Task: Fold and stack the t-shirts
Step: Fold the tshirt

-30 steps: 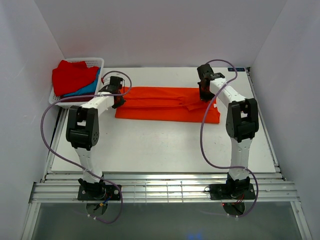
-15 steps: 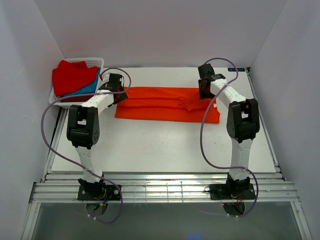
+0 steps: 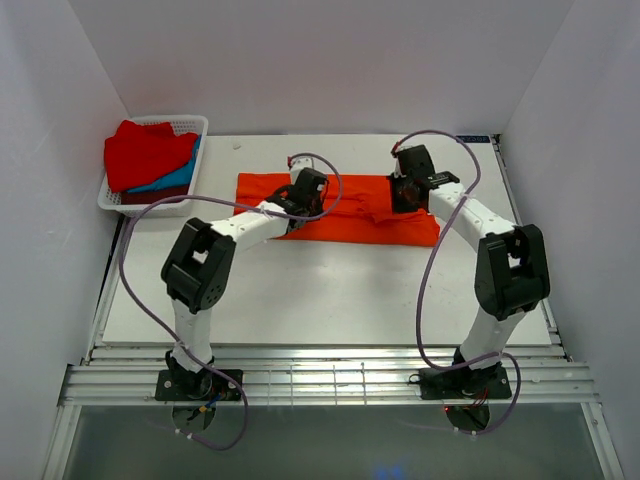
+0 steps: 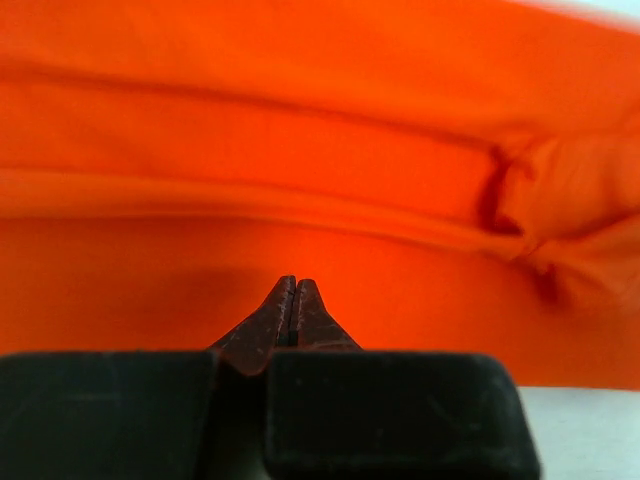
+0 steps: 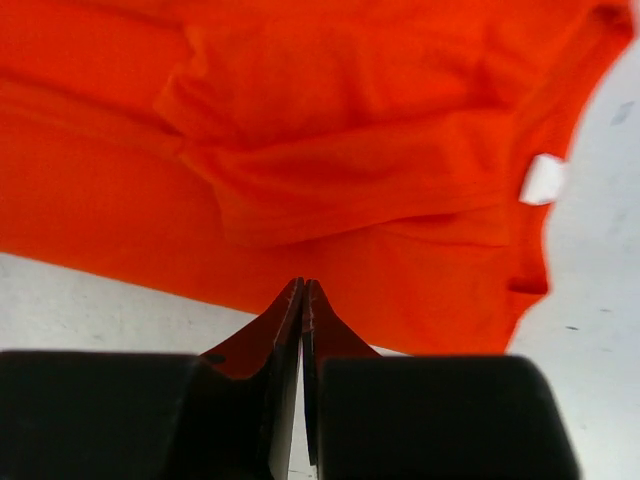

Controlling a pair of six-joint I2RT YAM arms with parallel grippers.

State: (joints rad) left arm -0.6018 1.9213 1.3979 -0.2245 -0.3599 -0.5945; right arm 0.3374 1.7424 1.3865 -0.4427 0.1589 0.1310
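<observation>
The bright orange-red t-shirt [image 3: 350, 215] lies on the table as a long band folded lengthwise. It fills the left wrist view [image 4: 320, 150] and the upper part of the right wrist view [image 5: 330, 150]. My left gripper [image 3: 310, 190] is shut and empty, just over the shirt's left-middle, its tips [image 4: 292, 287] a little above the cloth. My right gripper [image 3: 405, 192] is shut and empty at the shirt's right part, its tips [image 5: 303, 290] at the cloth's edge. A red t-shirt [image 3: 145, 150], a blue one [image 3: 178, 179] and a dark maroon one [image 3: 140, 196] lie piled in the basket.
The white lattice basket [image 3: 190, 123] stands at the table's far left corner. White walls enclose the table on three sides. A white label [image 5: 543, 178] shows at the shirt's neck end. Bare table [image 3: 330, 290] lies in front of the shirt.
My left gripper has moved right from the shirt's left end to its left-middle. My right arm has swung its elbow outward, while its gripper has stayed at the shirt's right part.
</observation>
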